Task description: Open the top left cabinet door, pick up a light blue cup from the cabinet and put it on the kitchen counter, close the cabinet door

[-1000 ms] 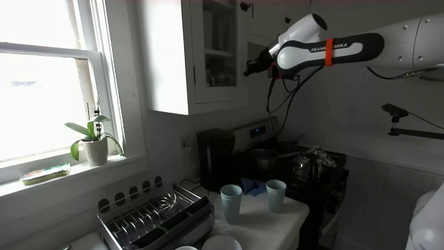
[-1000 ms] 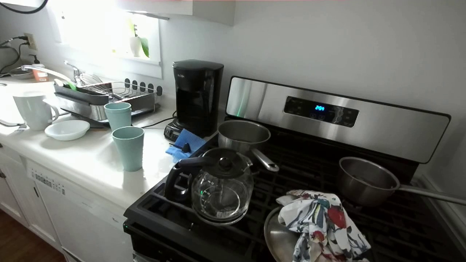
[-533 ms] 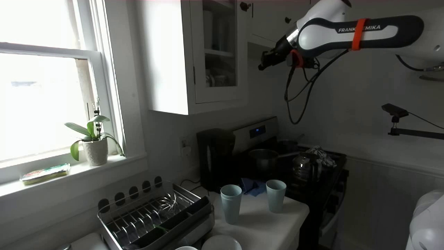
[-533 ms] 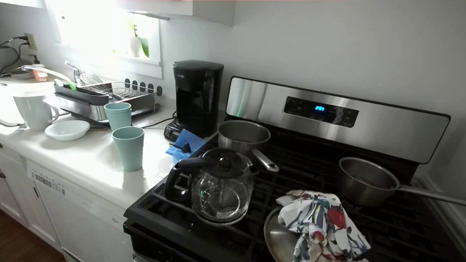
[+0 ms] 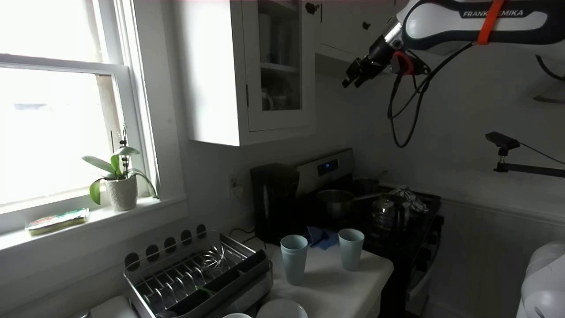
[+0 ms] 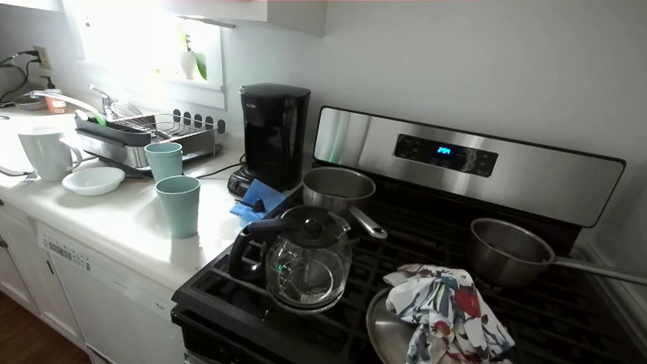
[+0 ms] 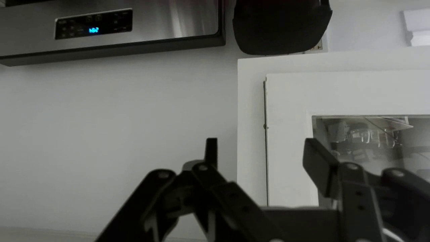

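My gripper point(image 5: 352, 84) hangs in the air to the right of the white cabinet point(image 5: 212, 88), apart from it. In the wrist view the gripper point(image 7: 261, 154) is open, with its fingertips well separated and nothing between them. Behind the jaws appears the white frame of the top left cabinet door point(image 7: 290, 141). That glass-paned cabinet door point(image 5: 278, 121) looks closed in an exterior view. Two light blue cups stand upright on the kitchen counter point(image 5: 326, 291): a cup point(image 5: 294, 265) by the rack, showing a second rim line, and another cup point(image 5: 352, 251) near the stove.
A metal dish rack point(image 5: 198, 269) lies left of the cups. Behind them are a black coffee maker point(image 6: 275, 131) and a blue cloth point(image 6: 263, 194). The stove holds a glass carafe point(image 6: 308, 273), pots and a patterned towel point(image 6: 445, 308). A mug point(image 6: 48, 154) and bowl point(image 6: 93, 181) share the counter.
My gripper has drawn away from the cabinet door, moving right and slightly up in an exterior view. Its fingers have spread from together to apart. Cups and door have not moved.
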Available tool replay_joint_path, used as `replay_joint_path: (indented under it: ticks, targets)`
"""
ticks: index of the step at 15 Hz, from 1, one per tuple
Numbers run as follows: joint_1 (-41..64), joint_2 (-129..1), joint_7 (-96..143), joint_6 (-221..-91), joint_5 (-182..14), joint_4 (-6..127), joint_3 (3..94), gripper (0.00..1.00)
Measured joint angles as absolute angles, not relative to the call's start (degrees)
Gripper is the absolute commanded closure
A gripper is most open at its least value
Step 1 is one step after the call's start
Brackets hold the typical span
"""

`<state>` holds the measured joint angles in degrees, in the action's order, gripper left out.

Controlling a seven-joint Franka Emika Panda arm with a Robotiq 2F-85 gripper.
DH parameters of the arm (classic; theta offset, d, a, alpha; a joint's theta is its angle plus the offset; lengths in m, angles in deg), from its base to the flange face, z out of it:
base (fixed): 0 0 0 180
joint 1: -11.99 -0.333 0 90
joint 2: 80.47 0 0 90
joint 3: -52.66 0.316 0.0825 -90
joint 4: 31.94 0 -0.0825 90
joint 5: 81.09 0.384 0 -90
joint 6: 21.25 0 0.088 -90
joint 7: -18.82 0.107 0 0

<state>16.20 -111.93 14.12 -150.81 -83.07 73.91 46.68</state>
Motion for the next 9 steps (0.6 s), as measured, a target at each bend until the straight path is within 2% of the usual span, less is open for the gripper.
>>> replay_joint_path:
  ticks: [9]
  targets:
    - [15.74,-114.96,10.02,-147.24,-83.07,71.3,44.73,0.0]
